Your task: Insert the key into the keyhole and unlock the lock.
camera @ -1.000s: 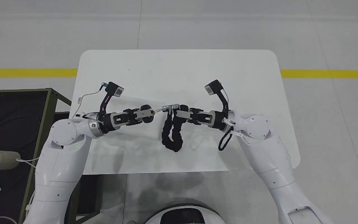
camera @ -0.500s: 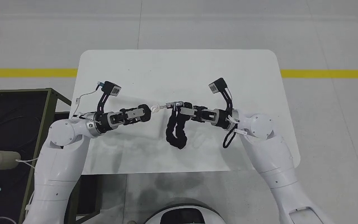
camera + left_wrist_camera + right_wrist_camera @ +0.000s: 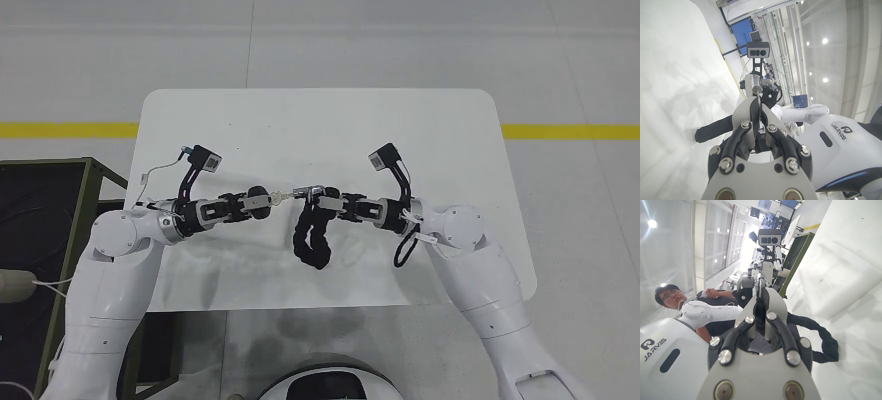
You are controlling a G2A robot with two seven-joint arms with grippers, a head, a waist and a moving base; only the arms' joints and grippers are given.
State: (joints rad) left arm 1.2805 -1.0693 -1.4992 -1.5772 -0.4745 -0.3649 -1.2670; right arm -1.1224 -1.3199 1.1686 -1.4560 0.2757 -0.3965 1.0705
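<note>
- Silver metal is drawing the eye: the lock [image 3: 311, 190] and the key [image 3: 291, 193] are drifting back to the left after swinging right and slightly farther away half a second ago. They are settling about where they hung a second ago.
- Only the right arm is moving with them, so key and lock are travelling as one joined piece. This is reading as the left gripper taking hold of the key again after a release.
- The left gripper [image 3: 759, 103] is pinching the key's flat bow tightly between its fingers, and the blade tip is sitting in the keyhole [image 3: 756, 88].
- The right gripper [image 3: 759, 294] is clamping closed on the lock, just behind its grey cylinder.
- The lock is hanging in the air above the middle of the white table [image 3: 420, 130], between the two grippers.
- Its black sleeved cable [image 3: 308, 240] is drooping toward the near edge as a closed loop, so unlocking is looking unfinished.
</note>
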